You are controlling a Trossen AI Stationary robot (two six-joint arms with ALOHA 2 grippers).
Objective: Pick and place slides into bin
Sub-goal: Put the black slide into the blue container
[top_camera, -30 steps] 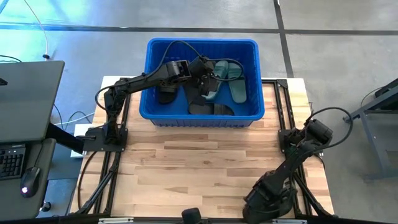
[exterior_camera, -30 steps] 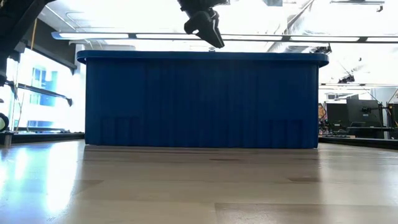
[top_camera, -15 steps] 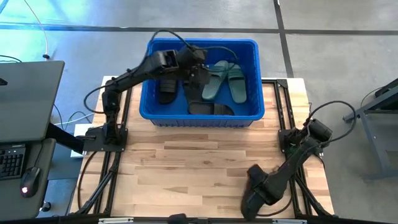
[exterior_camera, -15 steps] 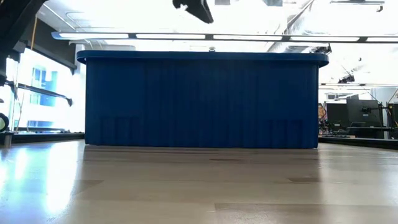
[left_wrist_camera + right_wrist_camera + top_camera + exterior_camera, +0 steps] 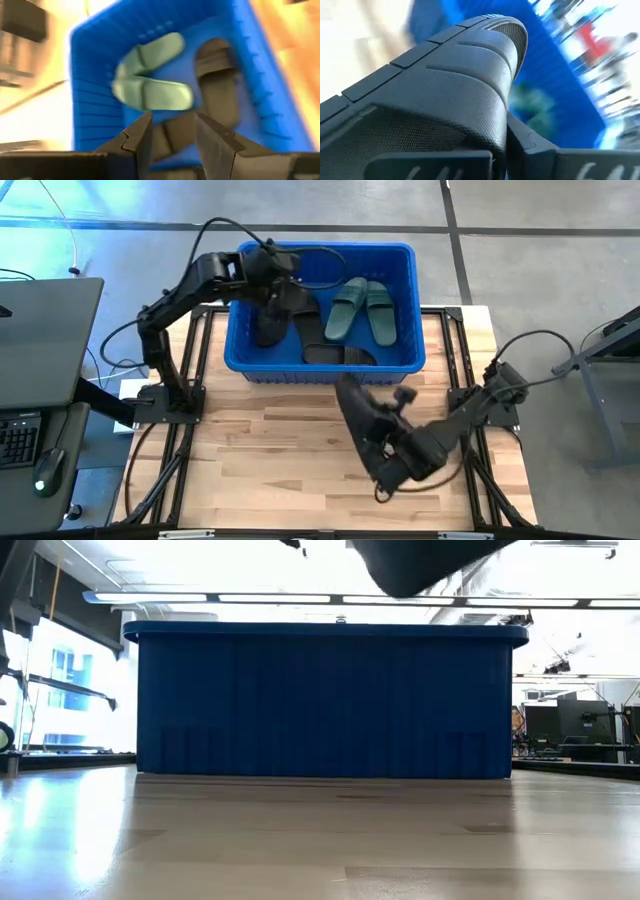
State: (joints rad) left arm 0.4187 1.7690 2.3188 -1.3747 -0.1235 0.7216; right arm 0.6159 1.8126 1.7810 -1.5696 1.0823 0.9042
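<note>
The blue bin (image 5: 410, 310) stands at the table's far side. In it lie two green slides (image 5: 346, 308) (image 5: 381, 311) and black slides (image 5: 268, 326) (image 5: 340, 356). My left gripper (image 5: 278, 268) hangs open and empty above the bin's far left part. Its wrist view looks down on the green slides (image 5: 150, 90). My right gripper (image 5: 392, 452) is shut on a black slide (image 5: 358, 415) above the table's middle, near the bin's front wall. That slide fills the right wrist view (image 5: 470, 75) and shows at the top of the low view (image 5: 420, 560). My right gripper holds the black slide by its side edge, near the strap. The slide itself hides the place of contact. The fingers come nearly level from the table's near right. The slide is lifted clear of the table and reaches past the fingers toward the bin.
The bin's front wall (image 5: 330, 700) stands between the held slide and the bin's inside. A desk with a keyboard (image 5: 20, 440) stands left of the table. Bare wood (image 5: 260, 450) lies in front of the bin.
My right gripper has swung from the table's near edge up and toward the bin, carrying the black slide clear of the table. My left gripper has risen out of the bin and gone toward its far left corner. A green slide lies in the bin where it was.
</note>
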